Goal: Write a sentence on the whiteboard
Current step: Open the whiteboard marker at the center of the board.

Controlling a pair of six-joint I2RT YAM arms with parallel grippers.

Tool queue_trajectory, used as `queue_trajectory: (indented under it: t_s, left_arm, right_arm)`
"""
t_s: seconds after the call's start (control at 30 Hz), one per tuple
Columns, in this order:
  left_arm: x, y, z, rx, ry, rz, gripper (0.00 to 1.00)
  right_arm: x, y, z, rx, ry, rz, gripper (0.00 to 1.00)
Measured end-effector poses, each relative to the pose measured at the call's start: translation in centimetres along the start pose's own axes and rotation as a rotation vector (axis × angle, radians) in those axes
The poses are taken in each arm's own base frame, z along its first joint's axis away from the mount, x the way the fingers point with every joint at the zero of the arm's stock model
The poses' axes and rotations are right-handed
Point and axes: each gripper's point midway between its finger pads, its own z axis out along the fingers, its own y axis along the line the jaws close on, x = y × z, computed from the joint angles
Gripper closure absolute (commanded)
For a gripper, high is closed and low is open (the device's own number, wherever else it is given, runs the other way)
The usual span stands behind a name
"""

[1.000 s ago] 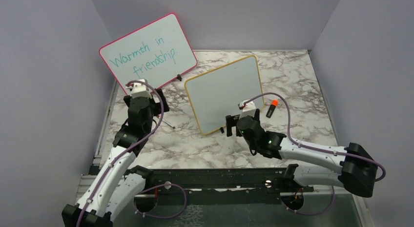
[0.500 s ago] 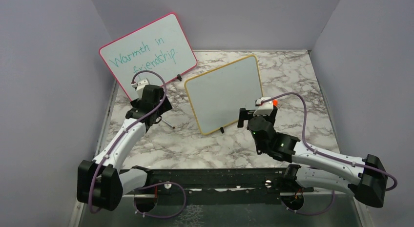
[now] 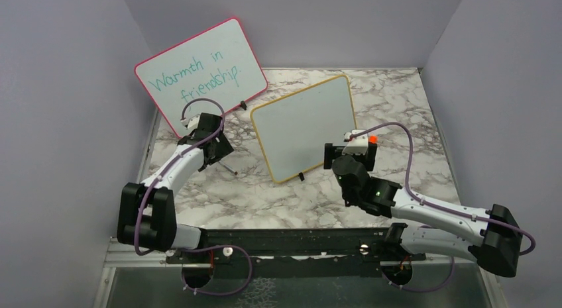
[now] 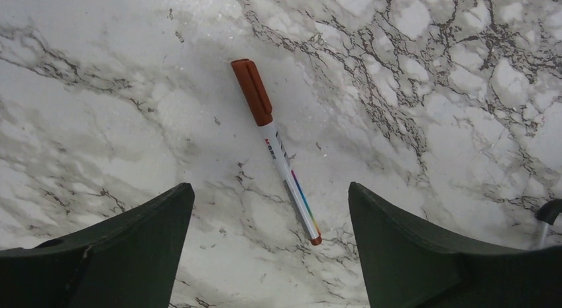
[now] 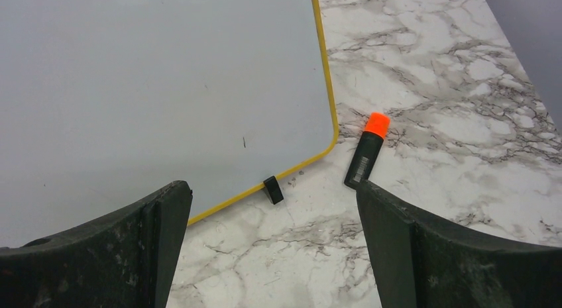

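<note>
The left claw [image 4: 268, 192] is spread above a brown-capped pen [image 4: 275, 146] on the bench [image 4: 431, 89]. The right claw [image 5: 272, 187], spread, faces the blank whiteboard [image 5: 159, 89]

Yellow-framed whiteboard [image 3: 305, 129], blank, standing on black feet

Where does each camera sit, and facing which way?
Top external: above and behind, facing down at the table; left arm and right arm show.
Left wrist: on the left arm, facing down past the left claw at a pen.
Right wrist: on the right arm, facing past the right claw at the whiteboard and marker.
Top and right wrist share the whiteboard.
</note>
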Motion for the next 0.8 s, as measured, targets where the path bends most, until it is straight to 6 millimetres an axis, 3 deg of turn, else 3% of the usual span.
queue_trajectory:
  t_s: [0.23, 0.53, 0.8]
  left_arm:
    - [0.1, -0.7, 2.3, -0.046, 0.055, 0.014, 0.23]
    - [1.0, -0.4, 4.4, -0.102, 0.111, 0.017, 0.35]
    - [1.2, -0.2, 5.5, -0.140, 0.132, 0.015, 0.49]
  right_arm:
    - [-0.6, 1.0, -0.1, -0.064, -0.004, -0.002, 0.00]
    - [-3.3, 1.4, -0.9, -0.130, -0.067, 0.072, 0.00]
    - [-3.3, 1.5, -0.9, -0.135, -0.069, 0.068, 0.03]
